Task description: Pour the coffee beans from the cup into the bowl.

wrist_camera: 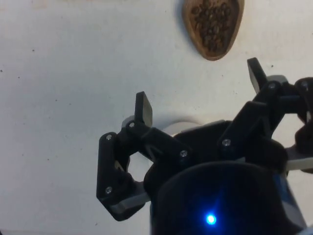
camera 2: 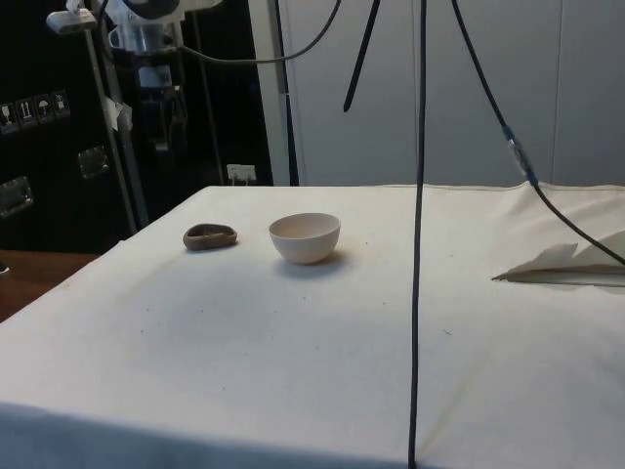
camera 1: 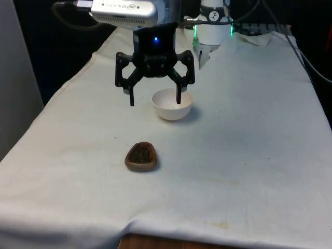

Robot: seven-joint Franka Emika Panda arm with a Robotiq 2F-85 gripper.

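**A:** Where is your cup, and how does it look?

**B:** Your cup (camera 1: 141,156) is a low, brown, rounded-teardrop dish of wood-like material, sitting flat on the white cloth (camera 1: 249,155). You can see dark coffee beans (wrist_camera: 213,22) heaped inside it in the wrist view; they nearly fill the hollow. In the side view it shows as a shallow brown shape (camera 2: 210,236) with a thick rim.

**A:** And the bowl?

**B:** Your white bowl (camera 1: 172,104) stands upright at about one o'clock from the cup in the front view, near it but apart. In the side view it is pale and round (camera 2: 305,237), just beside the cup, not touching. Its inside looks bare.

**A:** What of the claw?

**B:** Your gripper (camera 1: 155,98) hangs above the cloth at roughly twelve o'clock from the cup, fingers spread wide and holding nothing. One fingertip (camera 1: 178,97) lies in front of the bowl in the front view; the other (camera 1: 132,99) hangs over bare cloth.
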